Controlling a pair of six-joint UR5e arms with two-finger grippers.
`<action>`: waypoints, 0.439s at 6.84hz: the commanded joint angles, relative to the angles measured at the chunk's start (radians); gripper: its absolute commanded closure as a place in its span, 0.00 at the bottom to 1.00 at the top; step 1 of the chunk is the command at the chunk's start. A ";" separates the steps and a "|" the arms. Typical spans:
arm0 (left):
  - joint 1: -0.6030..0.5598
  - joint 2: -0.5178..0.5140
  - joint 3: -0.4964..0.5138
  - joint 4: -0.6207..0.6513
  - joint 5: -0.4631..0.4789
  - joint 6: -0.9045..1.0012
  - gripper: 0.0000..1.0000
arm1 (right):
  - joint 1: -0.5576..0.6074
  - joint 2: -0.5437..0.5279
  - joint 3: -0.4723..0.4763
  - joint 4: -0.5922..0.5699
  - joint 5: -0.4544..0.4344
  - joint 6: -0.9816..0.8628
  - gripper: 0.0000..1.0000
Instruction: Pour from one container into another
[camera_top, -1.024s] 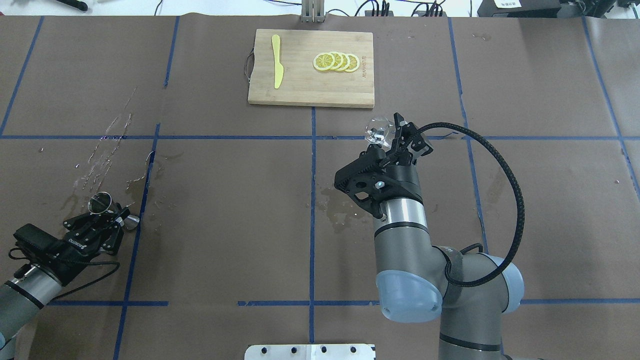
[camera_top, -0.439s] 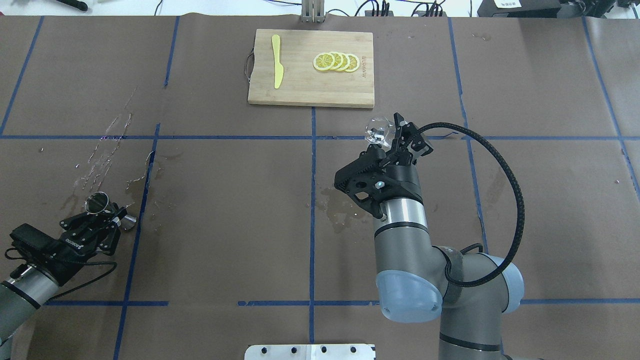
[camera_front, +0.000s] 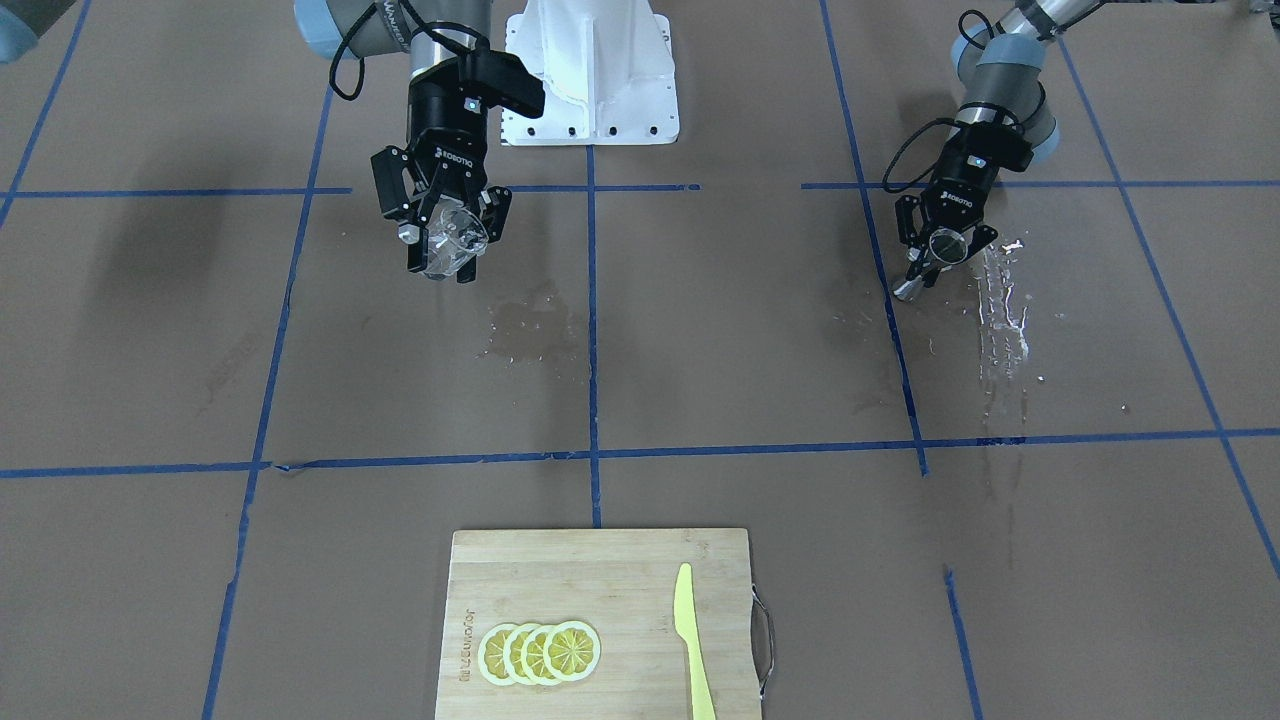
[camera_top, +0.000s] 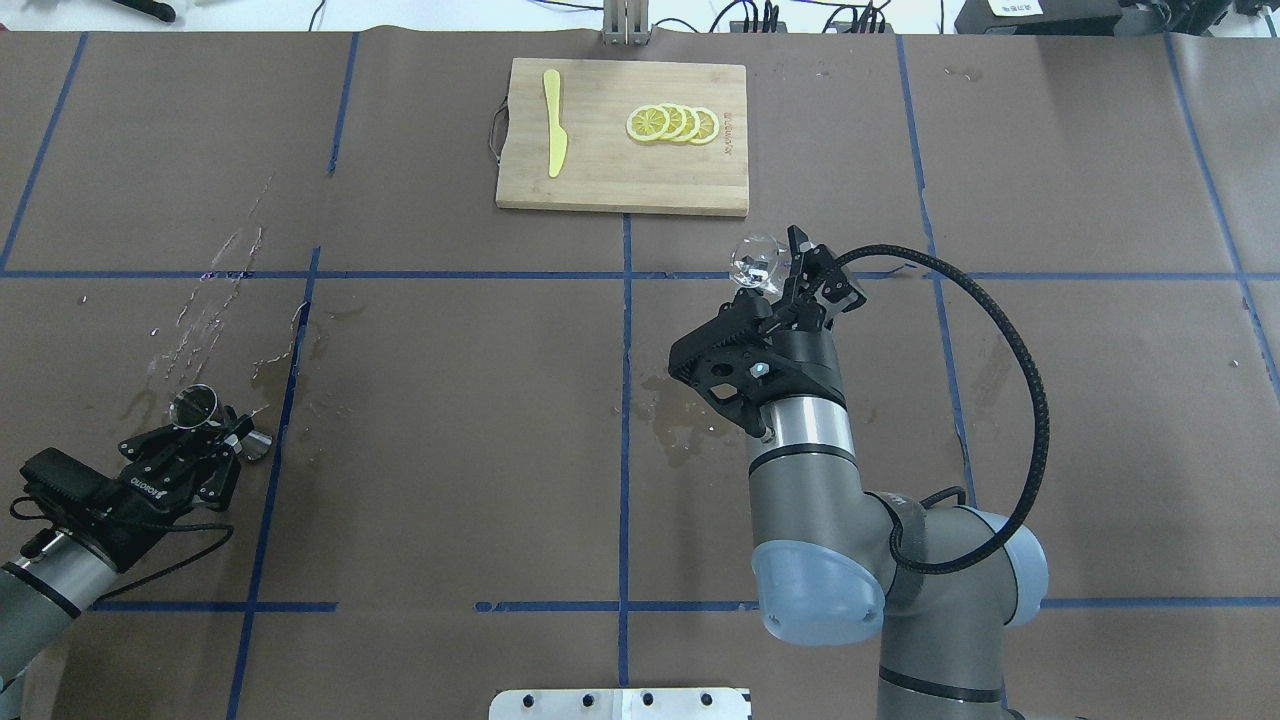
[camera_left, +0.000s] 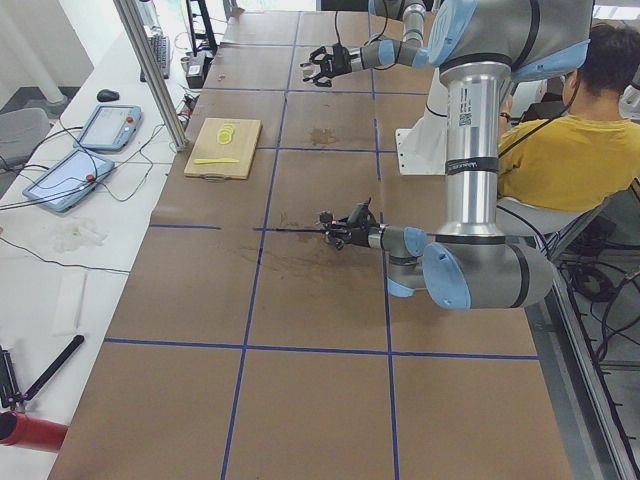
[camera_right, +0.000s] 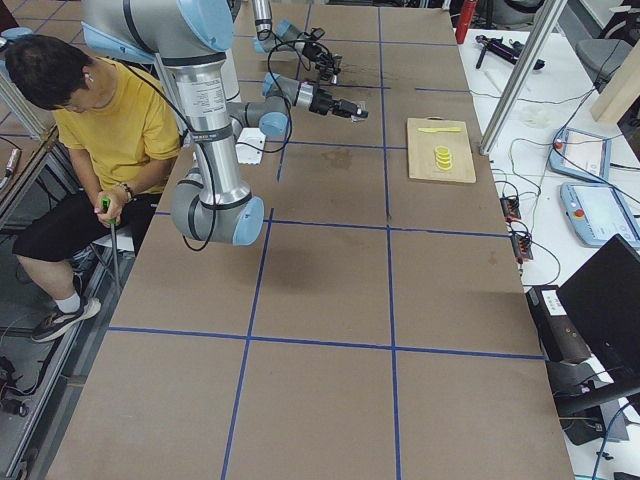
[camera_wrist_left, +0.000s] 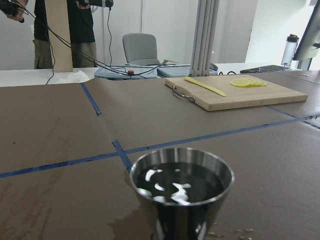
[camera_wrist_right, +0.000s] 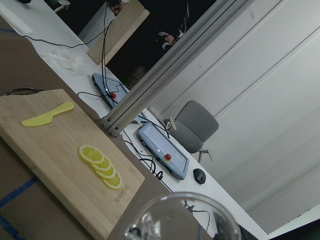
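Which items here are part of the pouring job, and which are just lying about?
Part of the job:
- clear glass, gripped in the right hand
- steel jigger, gripped in the left hand

Lying about:
- bamboo cutting board
- lemon slices and yellow plastic knife, both on the board
- wet patches on the table paper

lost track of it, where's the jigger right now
In the overhead view the jigger is held in the left gripper at the far left, by the wet spill and a blue tape line, far from the glass.
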 joint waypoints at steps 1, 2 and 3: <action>0.000 -0.005 0.000 0.000 0.001 0.027 1.00 | 0.000 0.000 0.000 0.000 0.001 0.000 1.00; 0.000 -0.008 0.000 0.000 0.000 0.027 1.00 | 0.000 0.000 0.000 0.000 0.000 0.000 1.00; 0.000 -0.008 0.000 -0.002 0.000 0.027 1.00 | 0.000 0.000 0.000 0.000 0.001 0.000 1.00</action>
